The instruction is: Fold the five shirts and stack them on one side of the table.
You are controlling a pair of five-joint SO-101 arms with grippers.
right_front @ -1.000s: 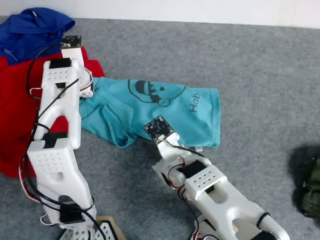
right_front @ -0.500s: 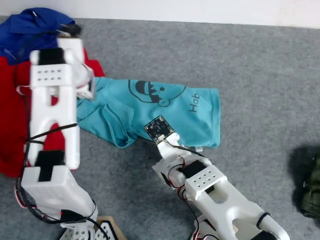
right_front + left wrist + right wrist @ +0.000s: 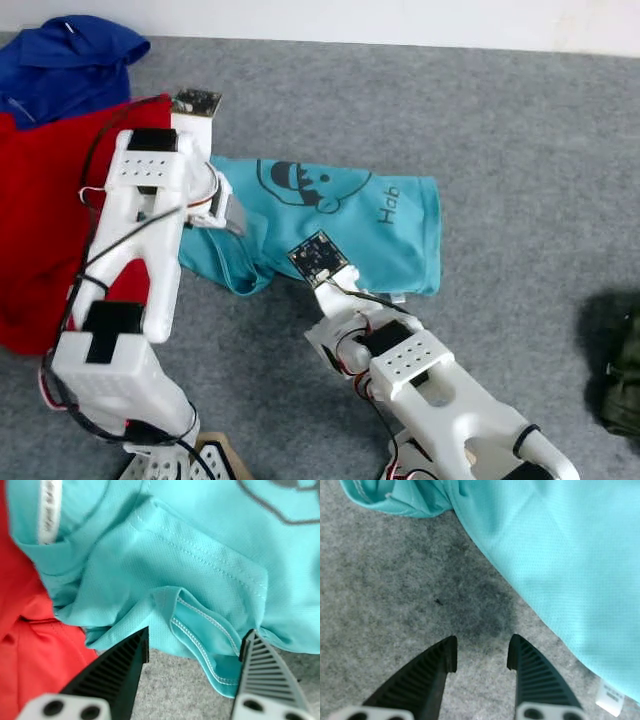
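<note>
Between the spread fingers [image 3: 120, 672] of the left gripper [image 3: 196, 632] lay a crumpled teal mesh shirt [image 3: 200, 555], liable to bunch if pinched doubled, while the right gripper [image 3: 481, 647] also gaped.

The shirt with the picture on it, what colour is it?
The shirt is turquoise; the high view shows it best.

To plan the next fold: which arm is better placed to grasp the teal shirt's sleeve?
Probably left. The left claw, open, straddles the teal shirt at its sleeve hem; the right claw, also open, hangs over bare grey table beside it.
</note>
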